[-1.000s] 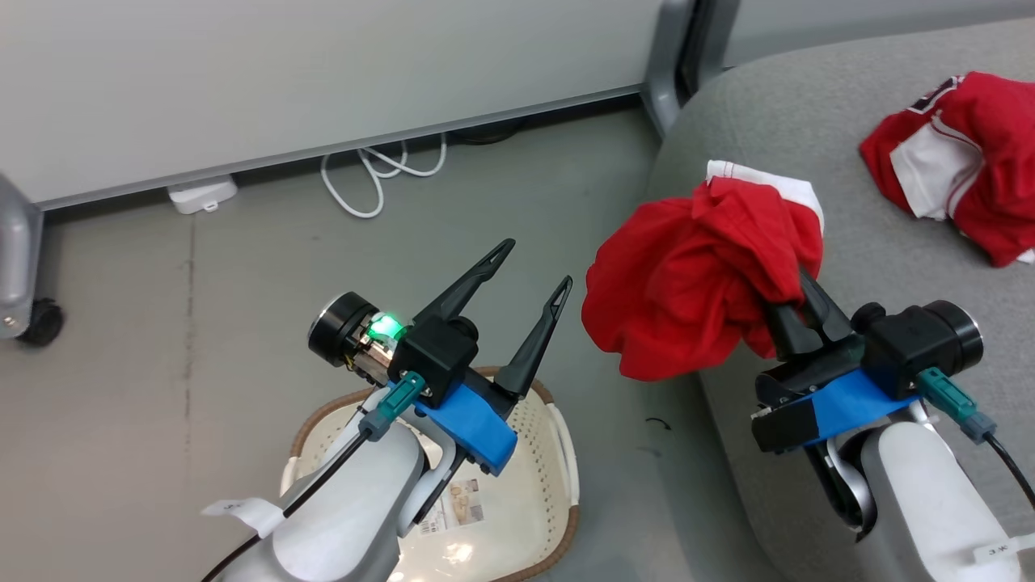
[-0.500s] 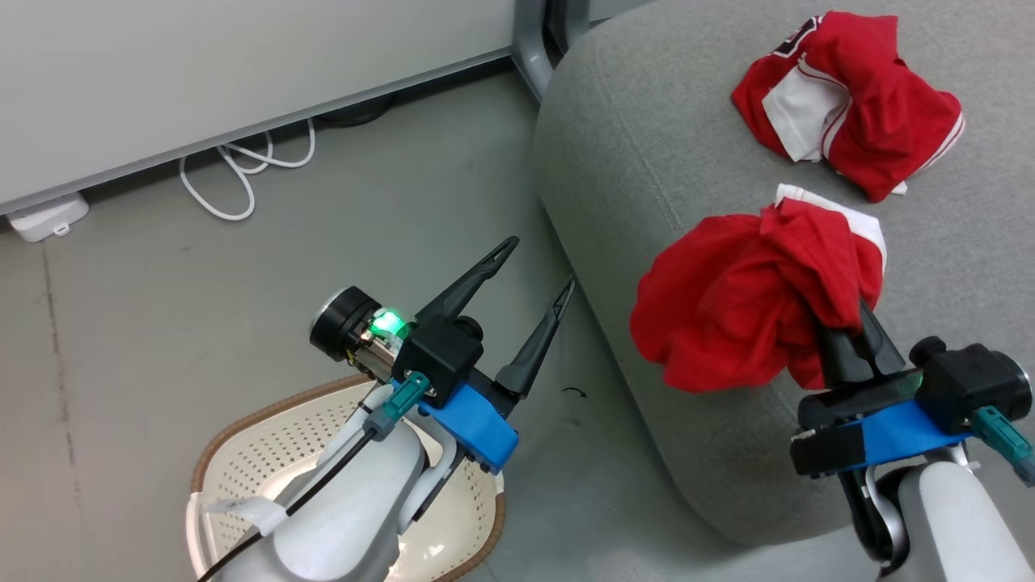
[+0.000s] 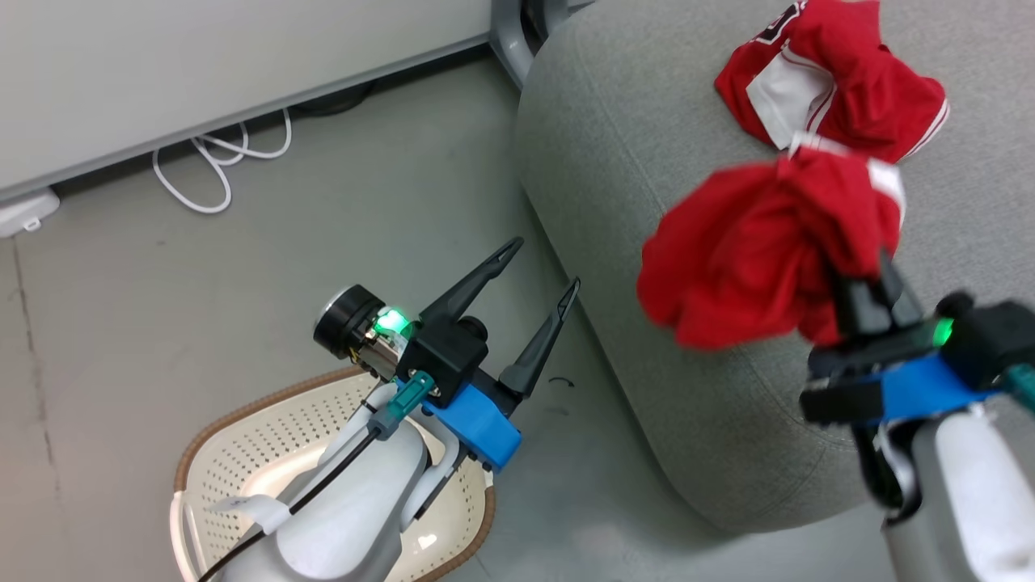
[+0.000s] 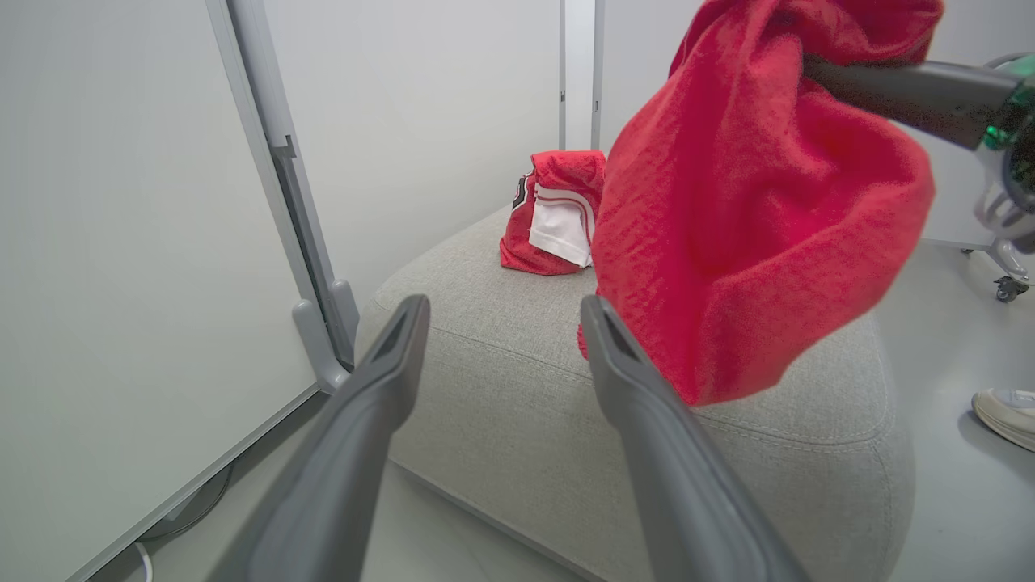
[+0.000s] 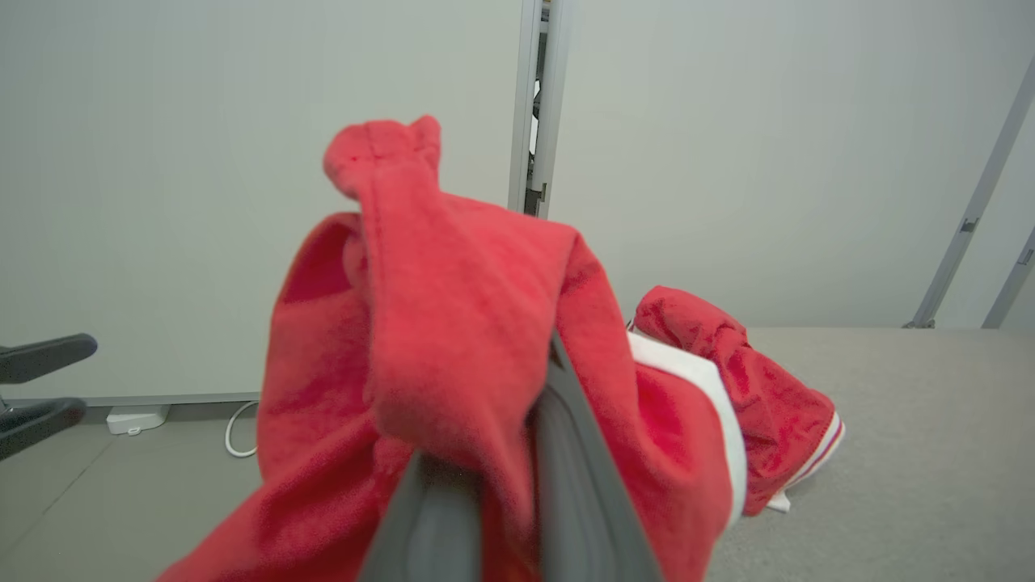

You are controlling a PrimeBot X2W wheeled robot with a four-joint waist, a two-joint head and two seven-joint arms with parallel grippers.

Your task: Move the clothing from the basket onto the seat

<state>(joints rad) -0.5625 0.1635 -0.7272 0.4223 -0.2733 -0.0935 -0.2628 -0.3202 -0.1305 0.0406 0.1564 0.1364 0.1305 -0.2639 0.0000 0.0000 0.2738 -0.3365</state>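
Right gripper [image 3: 867, 283] clamped on bunched red jersey [image 3: 752, 259]; cloth drapes off fingertips to its left, raised over near part of seat [image 3: 639, 170] (whether it touches cushion: cannot tell). Second jersey [image 3: 841, 89], white panel showing, lies on seat just beyond held one. Left gripper [image 3: 542, 263] fingers spread, nothing between, above floor [image 3: 242, 267]. basket [image 3: 275, 440] behind it, under forearm.

The left hand [image 3: 542, 262] shows dark fingers [image 3: 471, 279], blue bracket [image 3: 477, 420], green light [image 3: 390, 323].
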